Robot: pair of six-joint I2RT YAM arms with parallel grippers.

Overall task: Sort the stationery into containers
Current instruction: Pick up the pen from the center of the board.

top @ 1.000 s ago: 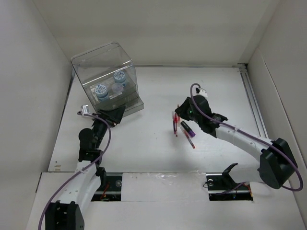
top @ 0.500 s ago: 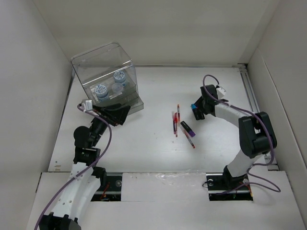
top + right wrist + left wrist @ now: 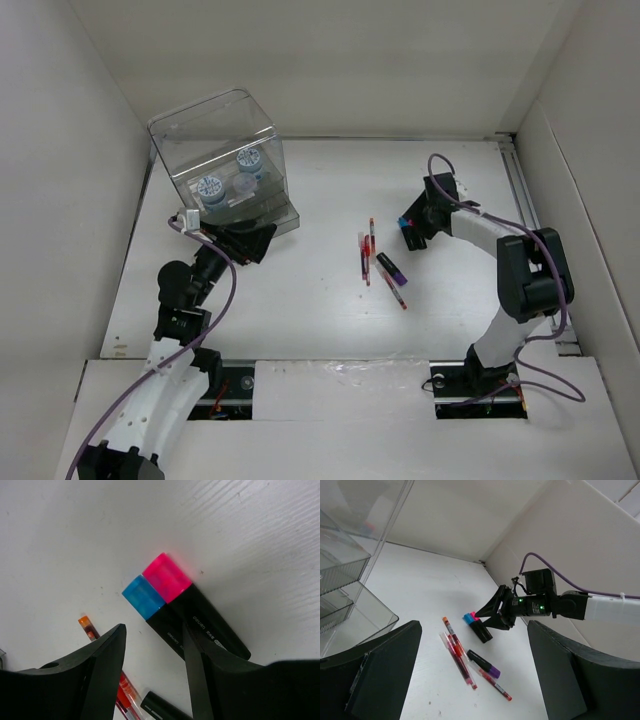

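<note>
Red pens (image 3: 365, 255) and purple-ended marker (image 3: 390, 267) loose mid-table; two highlighters (image 3: 167, 580) (pink, blue caps) at their 2 o'clock, below spread, empty right gripper (image 3: 411, 230); left gripper (image 3: 243, 240) spread beside 10 o'clock organiser box (image 3: 215, 150).

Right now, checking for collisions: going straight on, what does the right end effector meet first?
Likely the blue-capped highlighter, beside the pink-capped highlighter, ahead of the right end effector's open fingers; depth unclear.
</note>
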